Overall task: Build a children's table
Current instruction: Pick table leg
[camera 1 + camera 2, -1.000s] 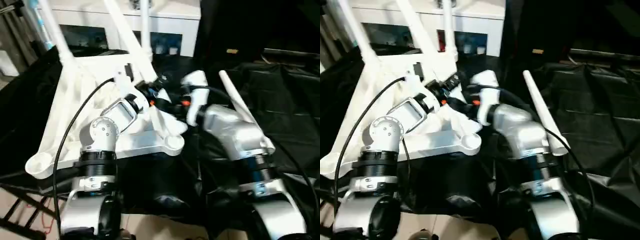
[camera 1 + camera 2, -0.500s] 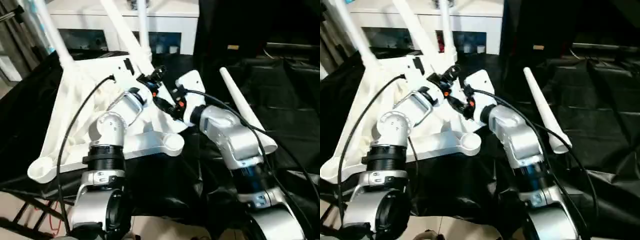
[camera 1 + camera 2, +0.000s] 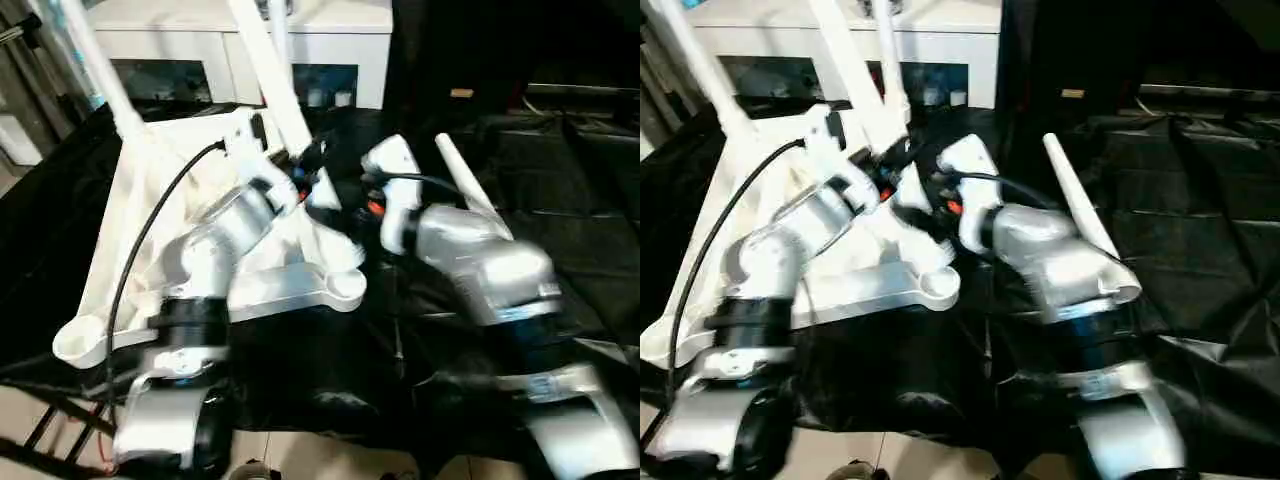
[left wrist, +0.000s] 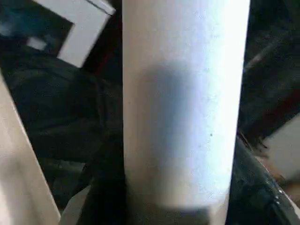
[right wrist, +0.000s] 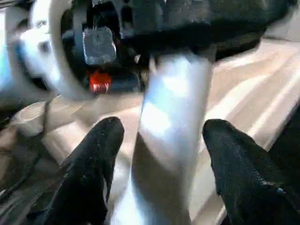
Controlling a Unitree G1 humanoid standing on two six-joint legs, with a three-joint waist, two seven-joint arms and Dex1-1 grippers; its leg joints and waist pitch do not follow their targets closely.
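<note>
- The table top [image 3: 190, 225] lay upside down on the work table, ribbed side up, which I judge left its corner sockets facing upward to take the legs.
- Two legs rose from sockets on the far part of the top; a third, leaning one [image 3: 272, 75] ran up and away from just beyond the left gripper [image 3: 300, 165].
- In the left wrist view this leg [image 4: 185, 103] stood right between the gripper's fingers, seemingly clasped near its base, probably to set it in an empty socket.
- The right gripper [image 5: 159, 140] pointed at the same leg [image 5: 171, 136] from the other side, its fingers [image 5: 96, 164] spread with a gap to the tube on each side, so it was let go rather than clamped.
- The left gripper's body sat just past the right one's fingertips, higher on the leg.
- The fourth leg [image 3: 470, 195] lay loose on the cloth, beside the right forearm and apart from both grippers.
- An empty socket [image 3: 345, 287] sat on each near corner of the top, below the grippers; judging by this, two legs remained to fit.
- The work table [image 3: 580, 200] was draped in wrinkled black cloth.
- Beyond it stood a white cabinet [image 3: 330, 40] with glass doors; pale floor showed at the near edge.
</note>
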